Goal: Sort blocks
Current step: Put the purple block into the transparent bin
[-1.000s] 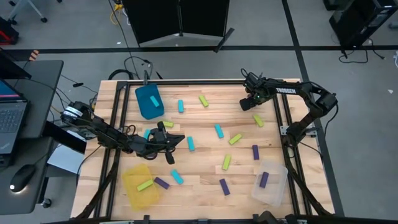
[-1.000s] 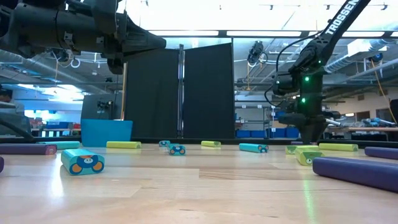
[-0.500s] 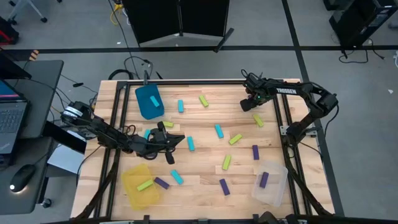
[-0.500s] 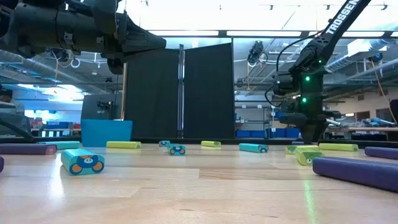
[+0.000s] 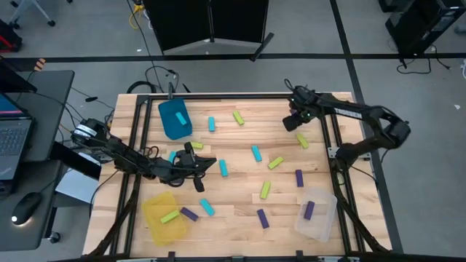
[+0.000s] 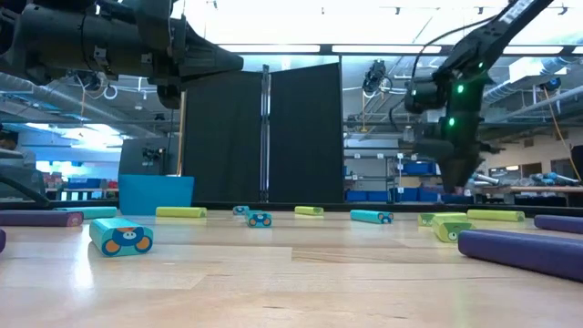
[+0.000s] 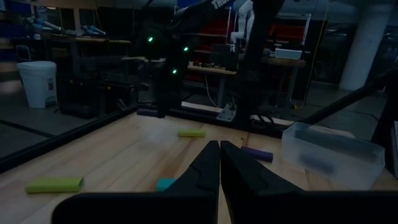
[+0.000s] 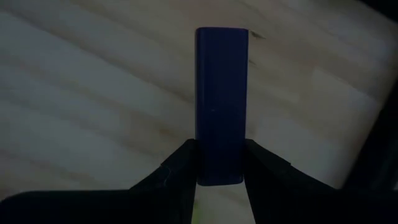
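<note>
Right gripper (image 8: 219,163) now raised, pinching purple block (image 8: 221,102); left gripper (image 7: 219,163) pressed together.

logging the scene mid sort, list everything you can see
cyan blocks: about six, cyan, five loose on the table, one in the teal bin
lime blocks: about six, lime, five loose, one in the yellow bin
purple blocks: five, purple, three loose, one in the clear bin, one held
teal bin: one, far left of table
yellow bin: one, near left corner
clear bin: one, near right corner
table: one, wood
laptop: one, dark, desk at left
left end effector: shut, empty, left-centre
right end effector: shut on a purple block, far right
</note>
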Action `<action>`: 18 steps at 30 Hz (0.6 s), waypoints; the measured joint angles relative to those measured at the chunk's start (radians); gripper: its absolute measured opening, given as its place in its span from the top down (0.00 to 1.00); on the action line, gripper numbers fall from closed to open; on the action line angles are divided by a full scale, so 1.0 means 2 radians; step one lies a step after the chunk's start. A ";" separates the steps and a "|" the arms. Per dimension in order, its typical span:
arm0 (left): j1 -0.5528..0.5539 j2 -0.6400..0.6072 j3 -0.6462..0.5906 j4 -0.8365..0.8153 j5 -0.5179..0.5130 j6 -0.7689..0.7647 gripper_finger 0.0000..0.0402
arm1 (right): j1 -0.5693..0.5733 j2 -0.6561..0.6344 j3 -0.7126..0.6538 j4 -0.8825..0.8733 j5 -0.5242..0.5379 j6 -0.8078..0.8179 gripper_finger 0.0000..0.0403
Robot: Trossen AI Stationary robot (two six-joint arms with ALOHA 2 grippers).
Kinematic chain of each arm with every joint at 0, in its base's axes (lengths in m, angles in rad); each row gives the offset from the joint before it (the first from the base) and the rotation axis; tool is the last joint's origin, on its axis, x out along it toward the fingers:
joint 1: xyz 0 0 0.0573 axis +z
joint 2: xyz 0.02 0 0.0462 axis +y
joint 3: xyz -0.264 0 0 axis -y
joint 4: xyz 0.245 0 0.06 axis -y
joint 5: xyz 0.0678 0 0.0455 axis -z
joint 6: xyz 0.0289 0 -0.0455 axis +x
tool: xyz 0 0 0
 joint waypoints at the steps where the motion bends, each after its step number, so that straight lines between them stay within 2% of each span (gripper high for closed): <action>1: 0.000 0.000 0.000 0.000 0.000 0.000 0.94 | 0.004 -0.012 0.000 -0.005 -0.001 -0.001 0.70; 14: 0.000 0.000 0.000 0.017 -0.017 0.000 0.94 | 0.077 -0.195 0.001 -0.102 -0.028 -0.046 0.70; 18: 0.000 0.000 0.000 0.024 -0.022 -0.009 0.94 | 0.109 -0.251 0.001 -0.125 -0.053 -0.061 0.70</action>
